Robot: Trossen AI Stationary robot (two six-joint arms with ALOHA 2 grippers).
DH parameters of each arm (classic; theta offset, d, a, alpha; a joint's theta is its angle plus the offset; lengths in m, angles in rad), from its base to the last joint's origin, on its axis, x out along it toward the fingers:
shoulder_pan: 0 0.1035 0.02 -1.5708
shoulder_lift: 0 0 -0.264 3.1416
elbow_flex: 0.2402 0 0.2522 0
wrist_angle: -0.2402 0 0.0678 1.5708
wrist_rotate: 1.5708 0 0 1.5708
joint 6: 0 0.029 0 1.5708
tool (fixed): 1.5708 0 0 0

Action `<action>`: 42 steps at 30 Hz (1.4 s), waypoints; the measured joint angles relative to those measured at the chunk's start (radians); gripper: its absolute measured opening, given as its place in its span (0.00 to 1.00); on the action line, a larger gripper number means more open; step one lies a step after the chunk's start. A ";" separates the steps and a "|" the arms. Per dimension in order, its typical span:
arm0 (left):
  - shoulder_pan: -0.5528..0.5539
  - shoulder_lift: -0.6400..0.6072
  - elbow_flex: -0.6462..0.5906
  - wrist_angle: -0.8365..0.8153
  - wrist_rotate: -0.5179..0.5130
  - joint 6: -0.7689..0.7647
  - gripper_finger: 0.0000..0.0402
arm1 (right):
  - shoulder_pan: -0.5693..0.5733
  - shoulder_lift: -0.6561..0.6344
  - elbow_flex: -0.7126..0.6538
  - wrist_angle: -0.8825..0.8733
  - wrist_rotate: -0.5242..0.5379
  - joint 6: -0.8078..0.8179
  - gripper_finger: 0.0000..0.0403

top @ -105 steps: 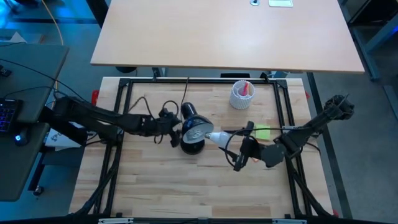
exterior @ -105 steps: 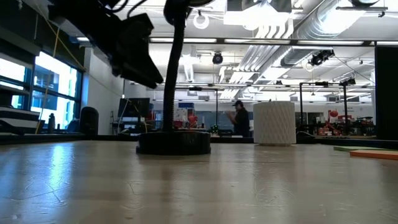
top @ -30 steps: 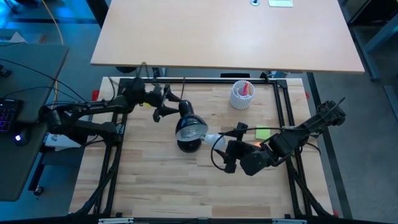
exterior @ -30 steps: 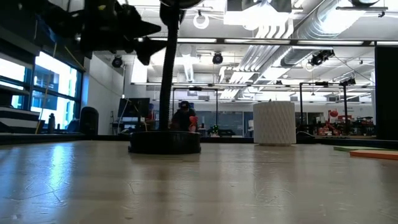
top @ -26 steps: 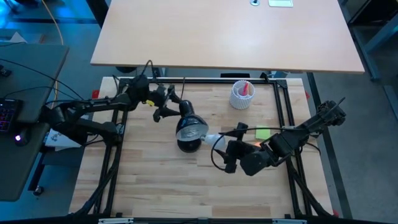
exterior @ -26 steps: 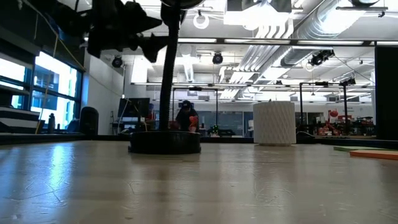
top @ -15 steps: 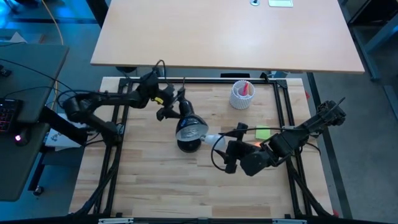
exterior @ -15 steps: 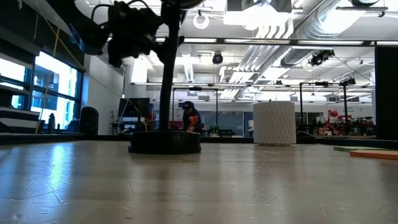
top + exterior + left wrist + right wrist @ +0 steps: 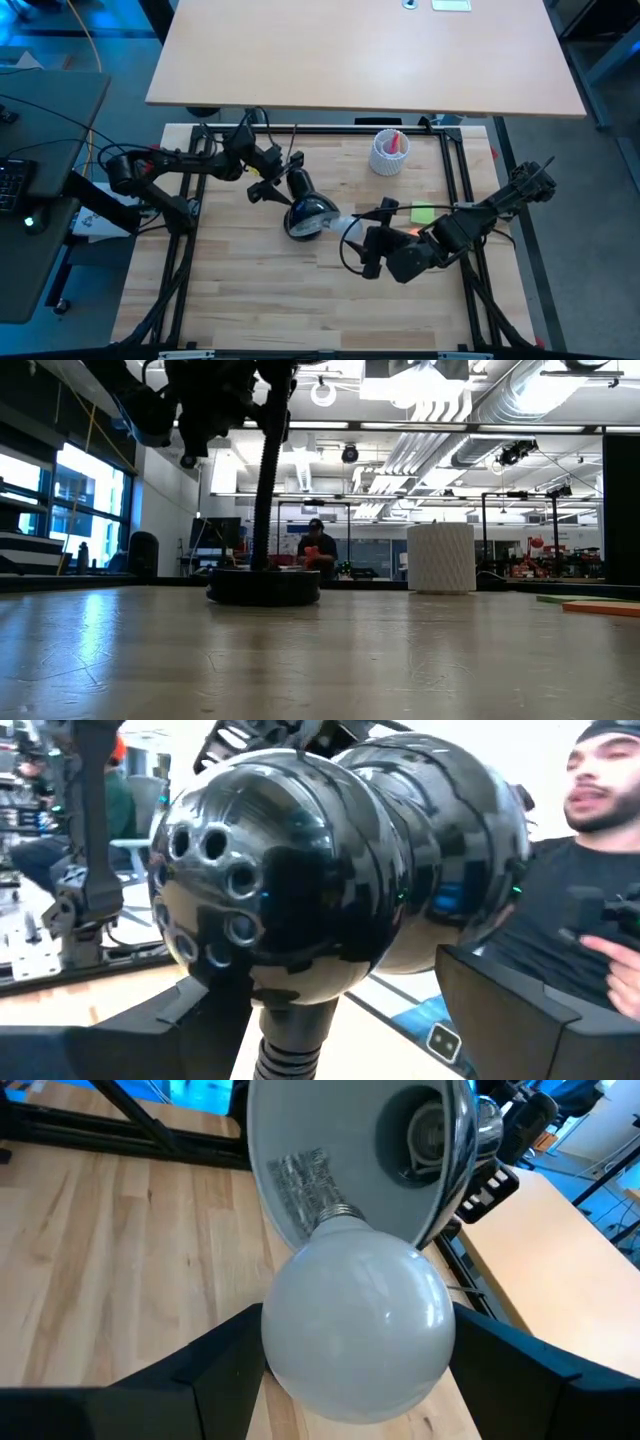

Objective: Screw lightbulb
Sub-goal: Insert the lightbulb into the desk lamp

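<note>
From where I stand, the left gripper (image 9: 268, 176) sits just left of the middle of the table (image 9: 260, 290), its fingers (image 9: 520, 1010) spread wide on either side of the black lamp's (image 9: 305, 210) rounded head. In the left wrist view the glossy back of the shade (image 9: 290, 880) fills the gap between the fingers, but I cannot tell whether either finger actually touches it; the shade blocks nearly everything beyond. A person in dark clothing shows at that picture's edge, only partly in view.

From table height the lamp's ribbed neck (image 9: 266, 490) rises from its round base (image 9: 264, 588) and the head is cut off at the picture's top edge, where the dark bulk of the left arm overlaps it. A person far back in the room is too small to make out.

Moving right, the lightbulb (image 9: 355, 1330) is gripped by its frosted globe between the right gripper's (image 9: 362, 243) fingers, which stand wide apart around it. Its threaded base (image 9: 335, 1215) points into the pale inside of the shade, near the rim; the socket (image 9: 432, 1130) sits deeper in, apart from it. From above, a good part of the bulb shows beside the shade.

Farther right stand a white ribbed cup (image 9: 389, 152) and a green pad (image 9: 422, 214).
</note>
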State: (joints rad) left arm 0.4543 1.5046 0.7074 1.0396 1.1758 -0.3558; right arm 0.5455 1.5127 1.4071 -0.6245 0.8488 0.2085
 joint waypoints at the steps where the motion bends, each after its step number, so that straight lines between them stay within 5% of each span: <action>1: -0.005 0.000 0.000 -0.001 -0.007 -0.002 0.75 | 0.001 0.000 0.000 -0.006 0.001 0.000 0.70; 20: -0.081 -0.101 -0.002 -0.078 -0.065 -0.049 0.75 | 0.007 -0.002 0.000 -0.100 0.043 -0.003 0.70; 31: -0.158 -0.328 -0.038 -0.497 -0.451 0.224 0.75 | 0.004 -0.006 0.000 -0.046 0.045 -0.081 0.70; 42: -0.190 -0.378 -0.035 -0.460 -0.456 0.300 0.75 | -0.004 -0.050 0.000 -0.026 0.063 -0.099 0.70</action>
State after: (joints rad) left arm 0.2645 1.1271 0.6720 0.5791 0.7197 -0.0560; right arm 0.5411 1.4631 1.4067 -0.6502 0.9115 0.1093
